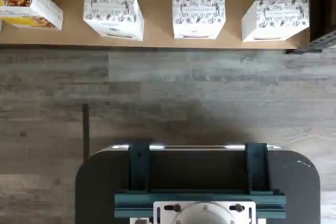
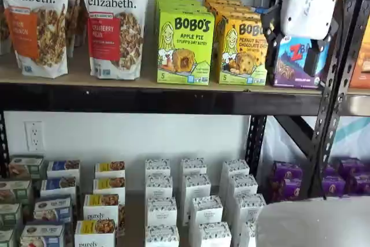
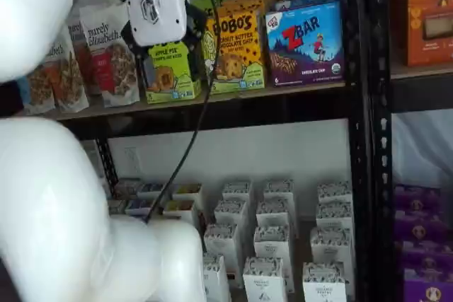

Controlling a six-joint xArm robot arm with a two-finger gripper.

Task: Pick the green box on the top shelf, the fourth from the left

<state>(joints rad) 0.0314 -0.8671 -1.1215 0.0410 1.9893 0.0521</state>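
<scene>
The green box [image 2: 185, 47] is a lime-green Bobo's Apple Pie carton. It stands upright at the front of the top shelf [image 2: 87, 98], with more green cartons behind it. In a shelf view the gripper [image 2: 292, 47] hangs at shelf height, well to the box's right, in front of a blue box. A gap shows between its two black fingers and they hold nothing. In a shelf view the gripper's white body [image 3: 152, 1] partly covers the top of the green box [image 3: 170, 72]. The wrist view shows the fingers but not the box.
A yellow-orange Bobo's box [image 2: 243, 50] stands right of the green one, then a blue ZBar box [image 3: 308, 44]. Purely Elizabeth bags [image 2: 115, 24] stand to its left. A dark upright [image 2: 338, 56] is at the right. White patterned boxes [image 1: 198, 17] fill the lower shelf.
</scene>
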